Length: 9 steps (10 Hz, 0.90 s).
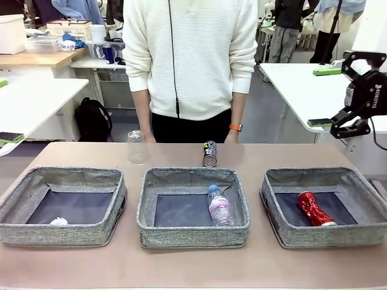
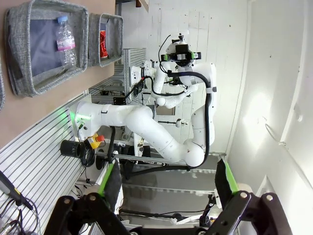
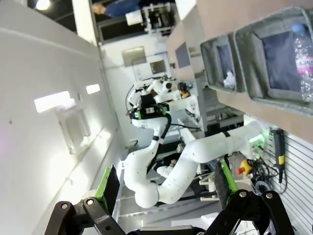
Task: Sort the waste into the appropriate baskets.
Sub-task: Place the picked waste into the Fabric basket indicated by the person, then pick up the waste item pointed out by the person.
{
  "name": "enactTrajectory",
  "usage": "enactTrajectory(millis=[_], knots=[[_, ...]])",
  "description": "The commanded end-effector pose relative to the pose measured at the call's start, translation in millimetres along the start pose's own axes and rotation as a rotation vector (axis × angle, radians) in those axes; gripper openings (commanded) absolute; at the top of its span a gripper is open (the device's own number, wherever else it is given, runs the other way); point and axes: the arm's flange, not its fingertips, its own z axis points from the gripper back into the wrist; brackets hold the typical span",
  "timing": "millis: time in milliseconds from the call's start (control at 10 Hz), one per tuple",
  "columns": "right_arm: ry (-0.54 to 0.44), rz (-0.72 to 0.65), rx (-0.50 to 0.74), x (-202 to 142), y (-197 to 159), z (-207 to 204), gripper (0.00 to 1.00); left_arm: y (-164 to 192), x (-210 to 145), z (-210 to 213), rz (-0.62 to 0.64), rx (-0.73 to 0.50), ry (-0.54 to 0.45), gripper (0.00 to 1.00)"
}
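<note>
Dark printed can (image 1: 210, 153) stands beyond the middle basket (image 1: 193, 233), a seemingly upturned clear cup (image 1: 136, 147) near it; left gripper (image 2: 166, 172) and right gripper (image 3: 166, 172) spread wide, empty.

Bright even overhead light; soft shadows; wall glare, wide-angle bending in wrist views.

Three baskets (image 1: 193, 235) are spanning the table (image 1: 193, 269) side to side, leaving narrow gaps between them; the near strip is lying bare. On the far strip a cup (image 1: 136, 148) and a can (image 1: 210, 153) are standing, with the person (image 1: 190, 60) blocking the edge behind them.
</note>
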Motion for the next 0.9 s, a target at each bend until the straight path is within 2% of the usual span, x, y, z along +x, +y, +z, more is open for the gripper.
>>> enactTrajectory(millis=[0, 800], knots=[[0.0, 0.009, 0.021, -0.9, 3.8, 0.2, 1.0, -1.8, 0.4, -1.7, -0.019, -0.008, -0.005, 1.0], [0.0, 0.009, 0.021, -0.9, 3.8, 0.2, 1.0, -1.8, 0.4, -1.7, -0.019, -0.008, -0.005, 1.0]])
